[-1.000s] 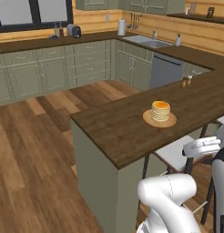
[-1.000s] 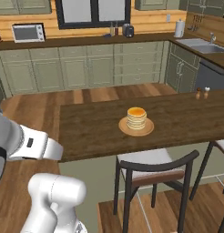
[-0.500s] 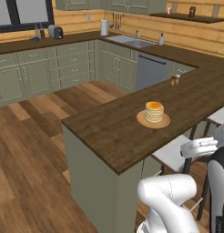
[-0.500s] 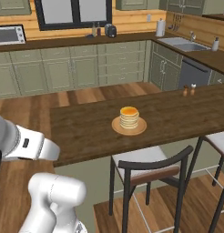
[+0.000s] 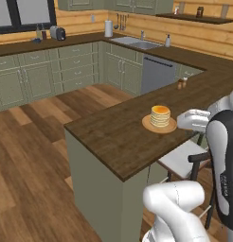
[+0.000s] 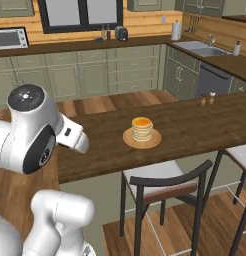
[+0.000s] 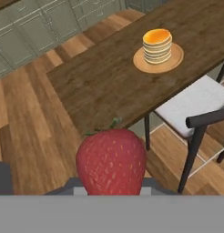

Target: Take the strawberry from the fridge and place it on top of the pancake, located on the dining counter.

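— Looking down the hand view, what did you have at the gripper (image 7: pixel 111 193)?

— I had the strawberry (image 7: pixel 111 160) filling the lower middle, its red body rising from between the two dark finger tips. The gripper was closed onto its lower part, one tip at each side. It stood upright in that view, long axis running bottom to top, with the green leafy end at the top, pointing away toward the counter edge.

— And the pancake?

— I saw the pancake (image 7: pixel 157 45) as a short stack sitting flat on its round tan plate (image 7: pixel 140 63), the plate resting on the dark plank top of the dining counter (image 7: pixel 100 82). The stack stood straight, layers level, the top one a deeper orange-gold. Nothing else lay on the plate. From the left base view the pancake (image 5: pixel 160 116) sat about midway across the width of the counter (image 5: pixel 113 137); from the right base view it (image 6: pixel 142 128) was about midway along the counter (image 6: pixel 185 125).

— How far was the berry from it?

— Well apart. The strawberry hung out over the wood floor (image 7: pixel 32 118), short of the counter's near edge, with the stack beyond and to the right. A chair (image 7: pixel 196 109) with a pale seat stood tucked against the counter, just below the plate in that view.

— Anything else on the counter?

— Two small shakers (image 6: pixel 207 99) stood farther along, apart from the plate.
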